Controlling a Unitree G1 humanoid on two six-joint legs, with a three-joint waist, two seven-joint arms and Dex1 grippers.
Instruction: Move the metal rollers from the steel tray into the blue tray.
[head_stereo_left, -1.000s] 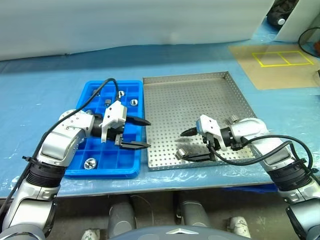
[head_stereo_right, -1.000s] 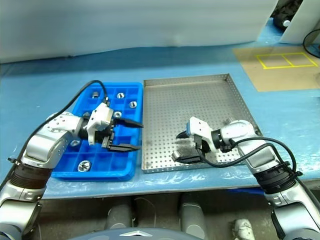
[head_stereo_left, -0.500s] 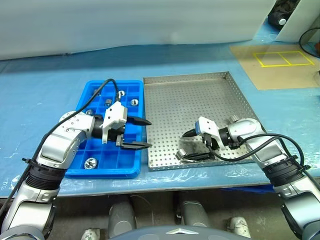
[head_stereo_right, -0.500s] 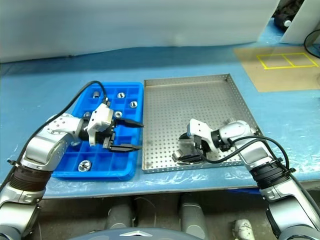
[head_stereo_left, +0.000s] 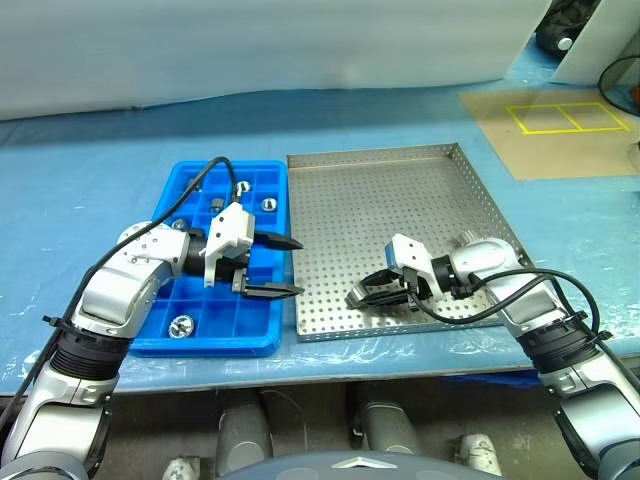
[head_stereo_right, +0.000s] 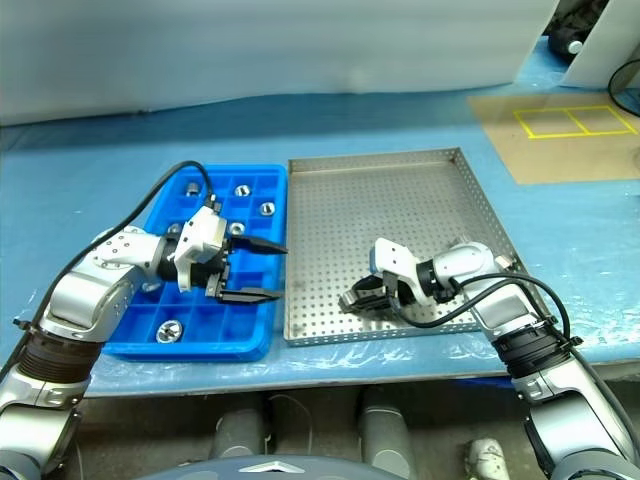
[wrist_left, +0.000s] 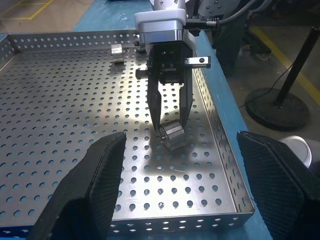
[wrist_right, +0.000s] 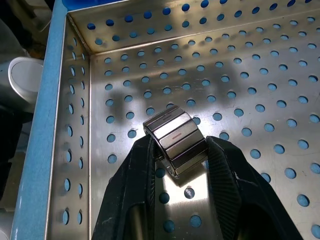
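Your right hand (head_stereo_left: 362, 294) is down at the near edge of the steel tray (head_stereo_left: 390, 190), its two fingers closed against either side of one metal roller (wrist_right: 175, 139), which sits on the perforated floor near the tray's near rim; the right wrist view shows both finger pads (wrist_right: 145, 165) in contact with the roller's ribbed sides. A second roller (wrist_left: 118, 51) lies by the tray's right rim, close behind the right wrist, as seen from the left wrist view. Your left hand (head_stereo_left: 283, 266) hangs over the right-hand edge of the blue tray (head_stereo_left: 190, 342), fingers spread well apart and holding nothing, pointing toward the steel tray. The blue tray lies immediately left of the steel tray on the blue-covered worktop (head_stereo_left: 90, 170), the two trays just beside each other. Several rollers already occupy compartments of the blue tray: most in the far and middle rows (head_stereo_right: 241, 190) and one in the near row (head_stereo_left: 180, 325). A yellow-taped rectangle (head_stereo_left: 565, 117) marks a brown board at far right.
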